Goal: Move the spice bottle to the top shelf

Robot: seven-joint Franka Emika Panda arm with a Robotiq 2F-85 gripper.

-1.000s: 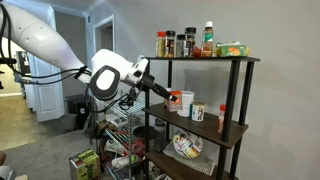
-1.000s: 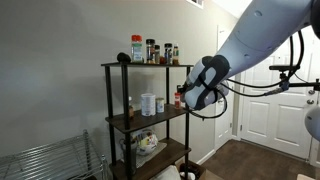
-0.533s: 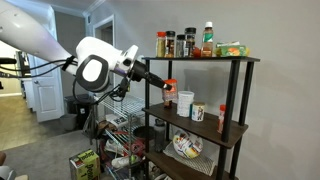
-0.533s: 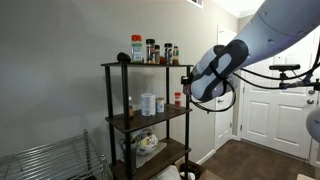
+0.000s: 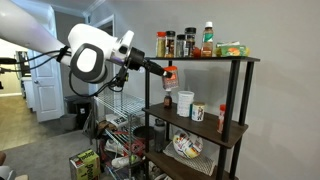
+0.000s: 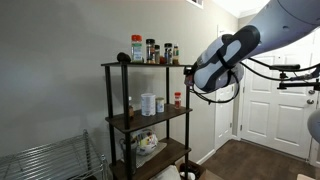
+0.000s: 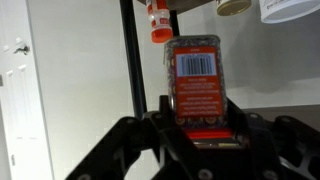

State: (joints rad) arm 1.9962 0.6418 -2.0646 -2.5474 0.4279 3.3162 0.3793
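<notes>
The spice bottle (image 7: 196,75) is a red-orange jar with a pale label and a barcode. In the wrist view it fills the centre, and my gripper (image 7: 197,124) is shut on its sides. In an exterior view the spice bottle (image 5: 169,74) hangs in the gripper (image 5: 162,71) in front of the shelving unit. It is just below the front edge of the top shelf (image 5: 228,59) and above the middle board. The top shelf (image 6: 150,65) and gripper (image 6: 189,76) also show from the opposite side, where the arm mostly hides the jar.
Tall dark-lidded spice jars (image 5: 176,43), a green bottle (image 5: 208,38) and a box crowd the top shelf. A white cup (image 5: 185,101), a second cup and a slim red-capped bottle (image 5: 221,119) stand on the middle board. A black post (image 7: 130,60) is close beside the jar. A chrome wire rack (image 5: 125,130) stands below.
The gripper has lifted the spice bottle from the middle board's level to just under the top shelf's edge. The arm has risen with it.
</notes>
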